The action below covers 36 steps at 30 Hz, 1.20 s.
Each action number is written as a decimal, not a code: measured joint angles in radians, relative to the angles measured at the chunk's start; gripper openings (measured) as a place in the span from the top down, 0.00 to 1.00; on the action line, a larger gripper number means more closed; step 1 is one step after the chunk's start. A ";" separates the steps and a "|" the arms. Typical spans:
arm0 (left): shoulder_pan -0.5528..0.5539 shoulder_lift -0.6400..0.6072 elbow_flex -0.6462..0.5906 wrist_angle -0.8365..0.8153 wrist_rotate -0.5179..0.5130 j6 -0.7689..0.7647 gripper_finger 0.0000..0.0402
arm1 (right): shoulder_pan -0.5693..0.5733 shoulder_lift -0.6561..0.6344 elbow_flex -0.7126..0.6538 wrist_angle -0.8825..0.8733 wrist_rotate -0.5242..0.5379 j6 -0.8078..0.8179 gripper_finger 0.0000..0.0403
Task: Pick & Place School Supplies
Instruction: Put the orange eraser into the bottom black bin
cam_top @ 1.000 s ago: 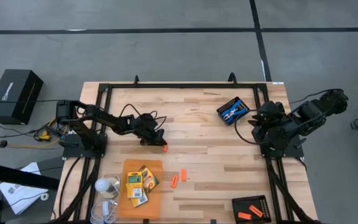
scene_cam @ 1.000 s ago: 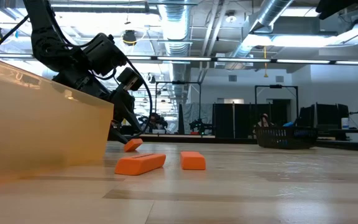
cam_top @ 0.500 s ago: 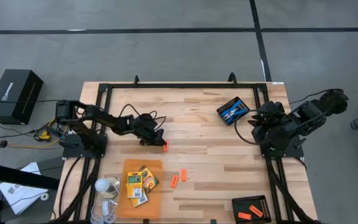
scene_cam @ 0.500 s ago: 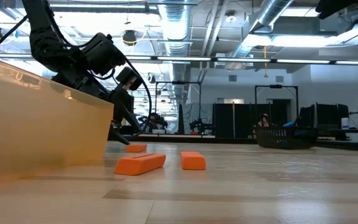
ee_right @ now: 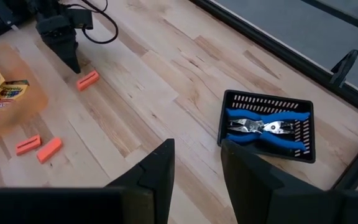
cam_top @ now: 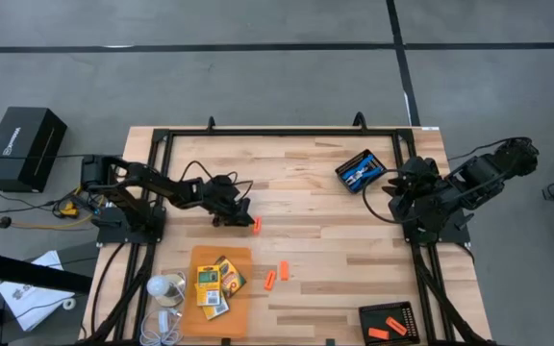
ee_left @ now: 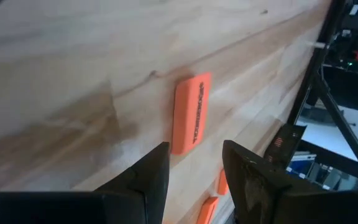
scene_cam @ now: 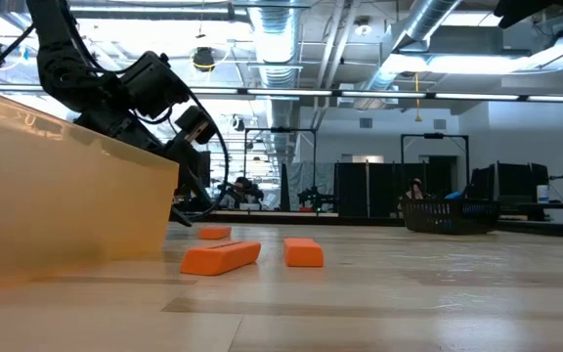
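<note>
The left gripper (cam_top: 241,213) hangs low over the middle of the table (cam_top: 315,183), its fingers (ee_left: 148,180) apart with nothing between them, and one orange stick (cam_top: 256,223) lies flat on the wood just beyond the tips; the left wrist view shows the stick (ee_left: 191,113) clear of both fingers, resting on its broad face, so it looks set down rather than gripped. Two more orange sticks (cam_top: 276,275) lie side by side nearer the front edge, just beside the orange sheet (cam_top: 221,284) that carries the crayon boxes (cam_top: 216,284) (the sheet seems to serve as their gathering spot, since the boxes sit together on it). At the back right a black tray (cam_top: 361,171) holds the blue-handled tool (ee_right: 264,127), which fits lying along its length, and a second black tray (cam_top: 390,323) at the front right corner holds further orange sticks (cam_top: 387,329); that suggests each kind of supply has its own place, and the loose sticks probably belong in the front tray. The right gripper (ee_right: 194,168) waits near the table's right edge beside the tool tray, folded back on its arm, fingers apart and empty. By my reading, the lone stick lies well apart from its tray and would need a fresh grasp across its narrow sides.
</note>
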 joint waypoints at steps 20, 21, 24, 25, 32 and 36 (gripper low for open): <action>-0.016 0.045 0.064 0.027 -0.031 0.042 0.67 | 0.000 0.000 0.000 0.008 0.003 -0.022 0.70; -0.021 0.064 0.072 0.031 -0.026 0.044 0.66 | 0.000 0.000 0.000 0.008 0.003 -0.022 0.70; -0.036 0.108 0.097 0.049 -0.014 0.054 0.66 | 0.000 0.000 0.000 0.009 0.002 -0.006 0.70; -0.041 0.126 0.106 0.046 -0.010 0.058 0.66 | 0.000 0.000 0.000 0.011 0.002 -0.003 0.70; -0.042 0.175 0.132 0.012 0.042 0.120 0.67 | 0.000 0.000 0.000 0.023 -0.019 -0.003 0.70; -0.042 0.170 0.130 -0.026 0.054 0.171 0.67 | 0.000 0.000 0.000 0.023 -0.030 -0.003 0.70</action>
